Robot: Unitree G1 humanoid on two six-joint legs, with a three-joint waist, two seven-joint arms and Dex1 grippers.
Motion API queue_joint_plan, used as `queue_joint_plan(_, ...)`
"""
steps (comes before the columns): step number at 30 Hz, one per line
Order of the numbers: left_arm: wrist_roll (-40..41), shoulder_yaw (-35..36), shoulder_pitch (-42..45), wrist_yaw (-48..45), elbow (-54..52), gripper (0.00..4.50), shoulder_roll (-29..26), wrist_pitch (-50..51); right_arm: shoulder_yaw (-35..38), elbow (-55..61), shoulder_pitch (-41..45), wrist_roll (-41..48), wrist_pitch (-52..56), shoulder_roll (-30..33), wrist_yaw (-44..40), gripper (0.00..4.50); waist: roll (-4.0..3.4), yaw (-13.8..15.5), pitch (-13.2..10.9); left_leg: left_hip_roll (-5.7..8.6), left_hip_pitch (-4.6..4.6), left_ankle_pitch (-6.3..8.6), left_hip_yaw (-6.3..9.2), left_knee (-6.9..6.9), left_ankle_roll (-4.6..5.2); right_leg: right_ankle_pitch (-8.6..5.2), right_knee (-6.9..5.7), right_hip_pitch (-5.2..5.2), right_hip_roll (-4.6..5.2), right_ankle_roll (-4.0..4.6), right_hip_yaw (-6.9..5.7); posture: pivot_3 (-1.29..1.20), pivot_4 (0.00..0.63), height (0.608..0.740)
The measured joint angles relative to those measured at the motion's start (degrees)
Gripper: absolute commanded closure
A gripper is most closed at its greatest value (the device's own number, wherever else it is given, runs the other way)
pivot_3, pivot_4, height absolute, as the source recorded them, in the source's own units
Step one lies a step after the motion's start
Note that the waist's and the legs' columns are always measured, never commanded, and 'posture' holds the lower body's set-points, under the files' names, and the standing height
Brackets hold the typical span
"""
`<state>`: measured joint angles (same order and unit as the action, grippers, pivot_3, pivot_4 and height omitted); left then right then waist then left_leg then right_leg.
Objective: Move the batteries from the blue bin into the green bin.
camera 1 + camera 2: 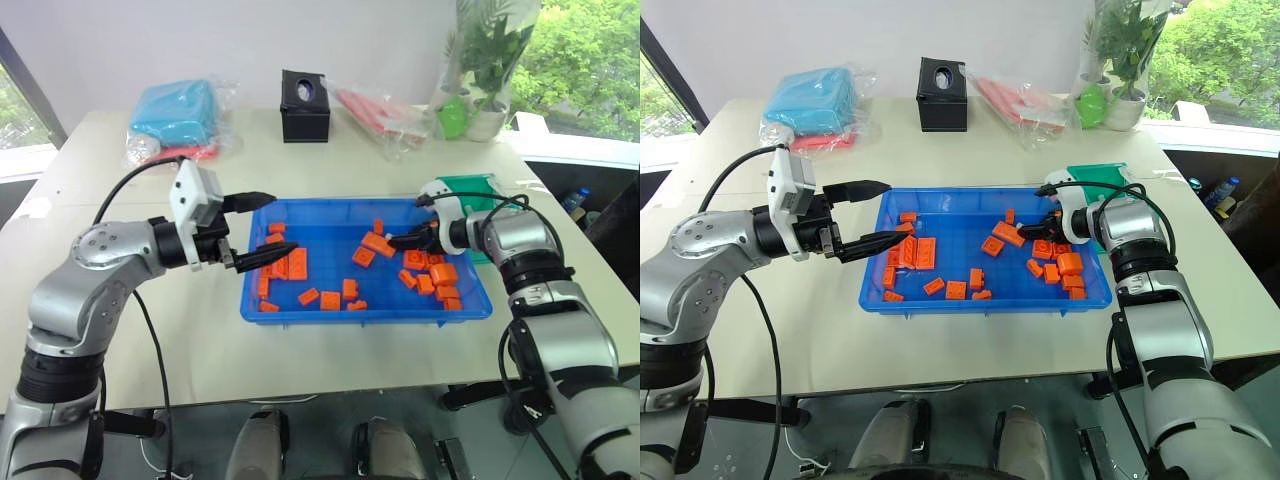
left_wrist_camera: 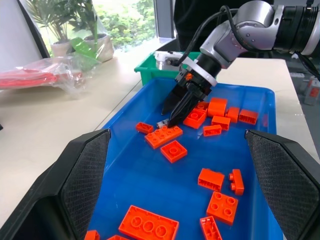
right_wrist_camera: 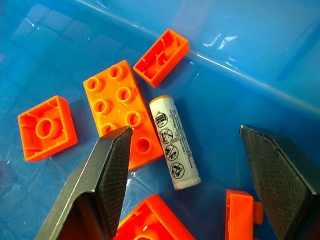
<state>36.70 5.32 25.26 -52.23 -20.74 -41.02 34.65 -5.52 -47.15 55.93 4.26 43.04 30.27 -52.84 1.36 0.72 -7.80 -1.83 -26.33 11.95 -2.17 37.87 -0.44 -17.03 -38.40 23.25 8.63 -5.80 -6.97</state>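
Right gripper (image 3: 182,165) is down inside the blue bin (image 1: 330,312), jaws spread wide and gripping nothing, straddling 1 battery (image 3: 175,142) on the bin floor, right against an orange 8-stud block (image 3: 121,111). Left gripper (image 1: 262,228) hangs open and empty over the bin's left rim. I can only spot that 1 battery, and it's the right wrist view that shows it plainly. The green bin (image 1: 478,186) sits just behind the blue bin's far right corner.

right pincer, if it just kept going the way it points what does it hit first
Most likely the battery lying on the floor of the blue bin, between the open fingers of the right pincer and right against an orange block. Depth is hard to judge.
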Motion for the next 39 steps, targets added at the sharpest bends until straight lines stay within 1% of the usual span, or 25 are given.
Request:
queue_joint_plan(6, -0.02, 0.0, 0.13, 0.0, 0.0, 0.0, 0.0, -0.02, 0.25, -0.78, 0.36, 0.46, 0.17, 0.06, 0.11, 1.01, 0.0, 0.0, 0.0, 0.0, 0.0, 0.0, 0.0, 0.0, 0.01, 0.0, 0.0, 0.0, 0.0, 0.0, 0.0, 0.0, 0.15, 0.644)
queue_joint_plan(15, -0.09, -0.02, 0.26, -0.05, 0.05, 0.0, 0.0, -0.17, -1.51, -0.75, 0.07, -2.4, -4.62, 0.27, 1.35, 1.01, -0.01, -0.01, 0.0, 0.01, -0.01, 0.0, 0.0, 0.0, 0.01, 0.0, 0.0, 0.0, 0.0, 0.0, 0.0, 0.0, 0.15, 0.644)
queue_joint_plan(17, -0.21, -0.02, 0.27, -0.05, 0.07, 0.0, 0.0, -0.17, -1.6, 0.74, -0.36, -2.9, -4.31, 0.29, 1.71, 1.01, -0.01, -0.01, 0.0, 0.0, -0.01, 0.0, 0.0, 0.01, 0.01, 0.0, 0.0, 0.01, 0.0, 0.0, 0.0, 0.0, 0.15, 0.644)
queue_joint_plan(24, -0.23, 0.0, 0.22, -0.11, 0.07, 0.0, -0.04, -0.18, -4.83, 15.55, -6.85, -4.02, -2.16, 4.1, -0.46, 1.01, -0.02, -0.04, -0.01, 0.0, -0.03, 0.02, 0.01, 0.0, 0.02, 0.0, 0.02, 0.03, 0.0, 0.0, 0.0, 0.0, 0.15, 0.644)
queue_joint_plan(27, -0.25, -0.03, 0.22, -0.16, 0.08, 0.0, -0.02, -0.22, -6.02, 18.36, -8.42, -4.37, -2.9, 5.15, -1.74, 1.01, -0.01, -0.17, -0.01, -0.02, -0.02, 0.02, -0.01, 0.0, 0.02, 0.0, 0.02, 0.03, 0.0, 0.0, 0.0, 0.0, 0.15, 0.644)
queue_joint_plan(30, -0.42, -0.09, 0.28, -0.29, 0.31, 0.0, 0.09, -0.36, -6.77, 18.11, -8.63, -5.29, -5.57, 5.35, -1.99, 1.01, -0.01, -0.15, 0.0, -0.01, 0.0, 0.02, -0.01, -0.01, 0.02, 0.0, 0.02, 0.03, -0.01, 0.0, 0.0, 0.0, 0.15, 0.644)
queue_joint_plan(35, -1.05, -0.32, 0.3, -0.62, 0.55, 0.0, 0.52, -0.67, -6.65, 13.47, -6.89, -5.73, -9.4, 4.62, -0.98, 1.01, 0.01, -0.05, 0.01, -0.01, -0.01, 0.02, -0.01, 0.02, 0.01, 0.0, 0.02, 0.02, 0.0, 0.0, 0.0, 0.0, 0.15, 0.644)
queue_joint_plan(39, -1.09, -0.3, 0.29, -0.73, 0.54, 0.0, 0.52, -1.26, -7.93, 11.28, -5.58, -7.5, -13.84, 5.07, -2.5, 1.01, -0.02, -0.09, -0.01, -0.01, -0.01, 0.02, -0.01, 0.02, 0.02, 0.0, 0.02, 0.02, 0.0, 0.0, 0.0, 0.0, 0.15, 0.644)
